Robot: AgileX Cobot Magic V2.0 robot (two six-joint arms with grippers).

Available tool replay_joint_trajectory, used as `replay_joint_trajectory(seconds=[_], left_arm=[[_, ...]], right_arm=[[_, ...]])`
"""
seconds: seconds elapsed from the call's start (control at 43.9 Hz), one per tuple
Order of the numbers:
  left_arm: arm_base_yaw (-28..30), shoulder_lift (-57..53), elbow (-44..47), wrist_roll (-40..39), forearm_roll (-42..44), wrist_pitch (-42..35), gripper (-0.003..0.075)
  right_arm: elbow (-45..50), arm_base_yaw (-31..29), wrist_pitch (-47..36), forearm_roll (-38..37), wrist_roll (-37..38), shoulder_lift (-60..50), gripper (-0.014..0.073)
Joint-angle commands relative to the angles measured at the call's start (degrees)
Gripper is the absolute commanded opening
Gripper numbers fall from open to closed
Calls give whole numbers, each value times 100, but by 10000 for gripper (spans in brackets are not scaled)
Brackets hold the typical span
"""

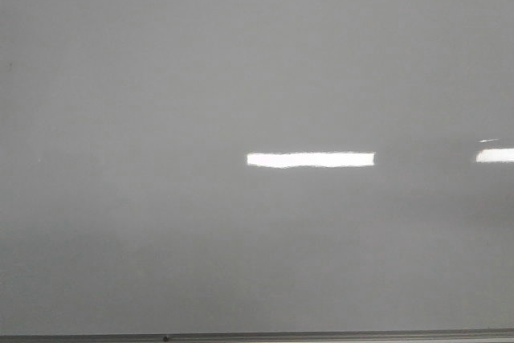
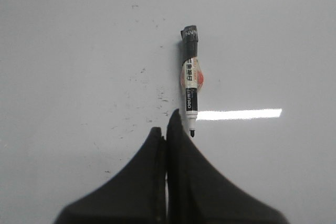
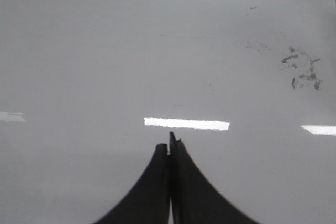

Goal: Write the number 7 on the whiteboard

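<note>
The whiteboard (image 1: 161, 118) fills the front view, glossy pale grey, and neither arm shows there. The number 7 is out of view in all three views. In the left wrist view a black-and-white marker (image 2: 190, 77) lies flat on the whiteboard (image 2: 63, 51), uncapped, its bare tip pointing toward my left gripper (image 2: 165, 125). That gripper is shut with nothing in it, and the marker tip sits just beside one fingertip, apart from it. My right gripper (image 3: 169, 144) hangs over the whiteboard (image 3: 79, 51), shut and holding nothing.
A thin grey metal strip (image 1: 321, 335) runs along the board's lower edge. Bright rectangular light reflections (image 1: 310, 159) lie on the surface. Faint black smudges (image 3: 302, 69) mark the board in the right wrist view, and small specks (image 2: 152, 93) lie near the marker.
</note>
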Motion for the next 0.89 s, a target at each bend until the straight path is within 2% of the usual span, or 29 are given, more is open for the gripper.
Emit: replay_joint_trajectory(seconds=[0.0,0.228,0.479,0.593,0.73,0.866], left_arm=[[23,-75,53,-34,-129,-669,-20],[23,-75,-678,-34,-132,-429,-20],[23,276,-2256,-34,-141,290,-20],[23,779,-3013,-34,-141,873,-20],[23,1506,-3949,-34,-141,2058,-20],[23,2144,-4382,-34,-141,2846,-20]], right_arm=[[-48,-51,-456,10,-35,-93,-67],[-862,-51,223,197,-35,-93,-67],[-2375,-51,1555,225,-35,369,-67],[-3009,-51,1963,225,-35,843,-67],[-3663,-51,2468,225,-35,1448,-67],[-4007,-51,2943,225,-35,1995,-67]])
